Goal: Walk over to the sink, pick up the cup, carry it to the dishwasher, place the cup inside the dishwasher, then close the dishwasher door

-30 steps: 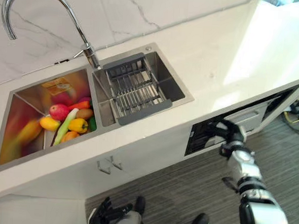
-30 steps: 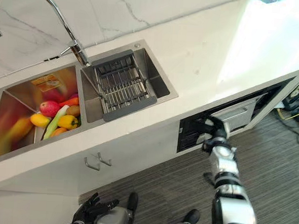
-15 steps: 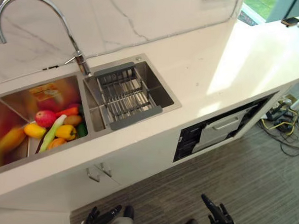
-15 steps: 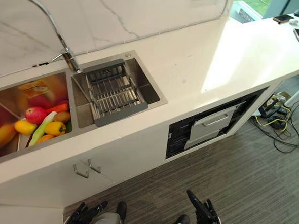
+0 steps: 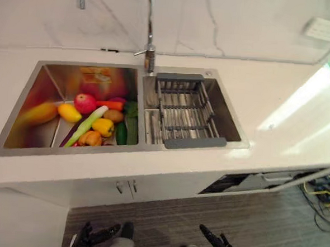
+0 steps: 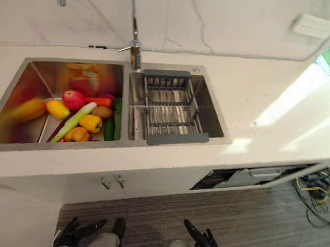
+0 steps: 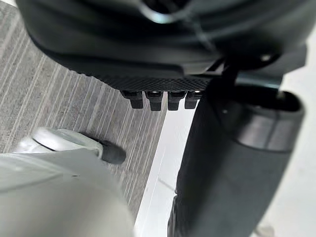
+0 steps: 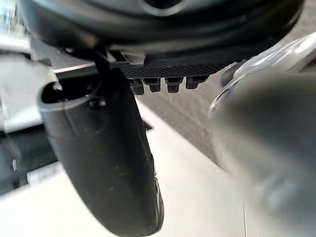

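Stainless steel sink (image 5: 44, 88) in the white table (image 5: 276, 136) has 2 basins: the left holds fruit and vegetables (image 5: 95, 125), the right a grey drain rack (image 5: 185, 111). Both hands hang low over the floor (image 5: 165, 218), the left hand (image 6: 71, 236) and the right hand (image 6: 202, 244) each with fingers straight and spread, holding nothing. Where the cup is I cannot tell. The dishwasher (image 6: 245, 179) lies ahead and to the right under the table edge, its door seemingly shut, its long axis running along the table front. The right hand is nearer, so closing probably fell to it.
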